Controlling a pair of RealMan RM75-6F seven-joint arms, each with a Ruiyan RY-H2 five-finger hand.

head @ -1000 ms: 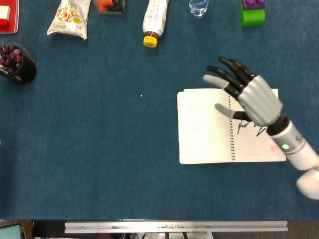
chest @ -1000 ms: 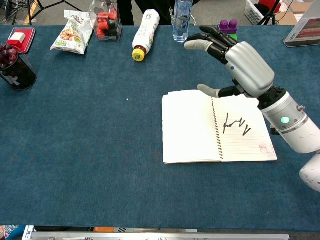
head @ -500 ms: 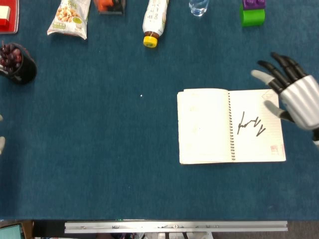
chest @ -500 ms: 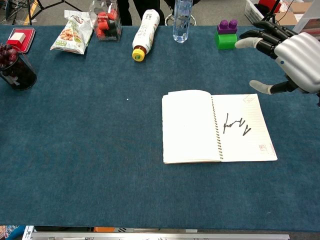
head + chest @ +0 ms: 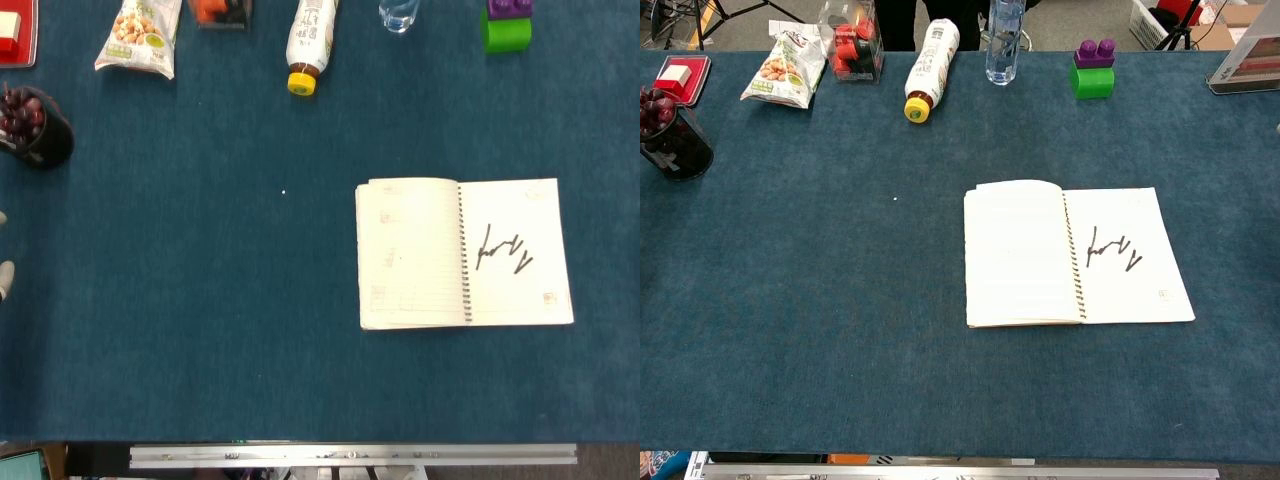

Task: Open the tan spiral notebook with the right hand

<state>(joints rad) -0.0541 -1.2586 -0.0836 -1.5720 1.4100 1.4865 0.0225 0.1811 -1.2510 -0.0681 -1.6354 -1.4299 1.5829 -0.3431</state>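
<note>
Notebook (image 5: 465, 253) lies open flat; left fingers (image 5: 5, 277) barely show at table edge.

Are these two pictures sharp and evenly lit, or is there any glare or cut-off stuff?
Head view: even soft light, the open notebook sharp, faint page ruling washed out; top-row items cropped by the frame edge. Chest view: sharp too, slight wide-angle bend, no glare on the blue tablecloth.

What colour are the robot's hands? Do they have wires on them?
Almost nothing of them shows right now. Only a tiny pale grey, rounded bit of the left robot hand peeks in at the left edge of the head view. It looks smooth, with no wires or markings visible. The right robot hand is out of both pictures.
</note>
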